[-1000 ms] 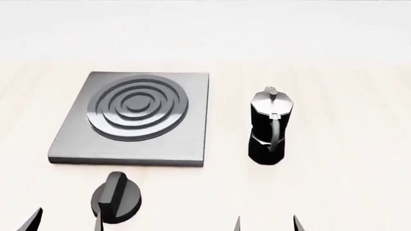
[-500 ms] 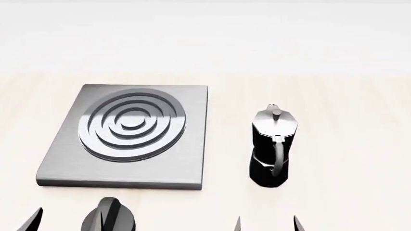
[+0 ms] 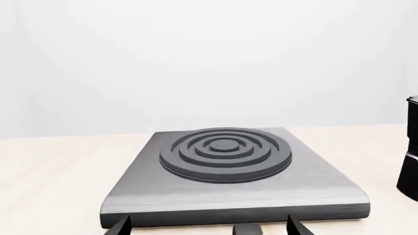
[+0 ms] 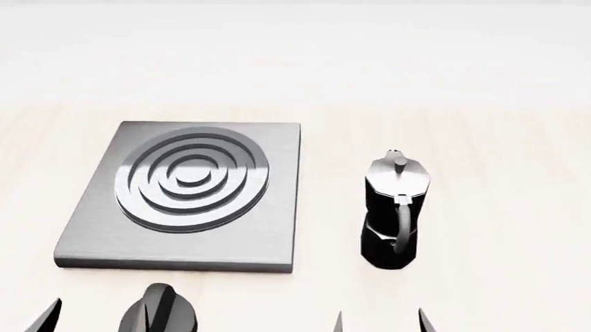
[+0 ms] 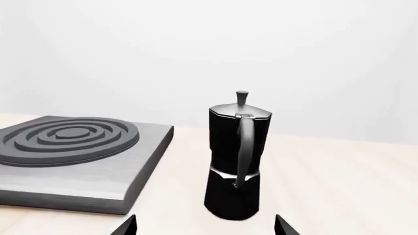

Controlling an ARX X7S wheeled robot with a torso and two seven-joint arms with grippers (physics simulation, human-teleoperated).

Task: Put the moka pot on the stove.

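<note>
The moka pot (image 4: pixel 397 211) is shown standing upright on the pale wooden bench (image 4: pixel 499 180), its long axis vertical, the silver lid and knob uppermost and the curved black handle turned toward the robot. It is set just beside the right edge of the stove (image 4: pixel 268 235), apart from it, with a strip of bare bench between the two. Nothing is carried on the stove: the raised concentric burner rings are seen uncovered on the flat dark-grey slab.

In the right wrist view the pot (image 5: pixel 236 156) is seen whole and centred ahead of the right end effector (image 5: pixel 205 226), handle facing the camera, with the stove (image 5: pixel 130 169) cut off at one side. Only the two dark fingertips (image 5: pixel 282 225) of this end effector are visible; they are spread well apart with nothing between them.

In the left wrist view the stove (image 3: pixel 235 200) fills the middle ground, and the pot (image 3: pixel 410 156) is cropped at the frame edge to a narrow black sliver. The left end effector (image 3: pixel 209 226) is likewise shown open and empty, only its tips entering the frame.

In the head view a round black dial knob (image 4: pixel 159 317) lies near the front edge of the stove, partly cut off by the lower frame edge
</note>
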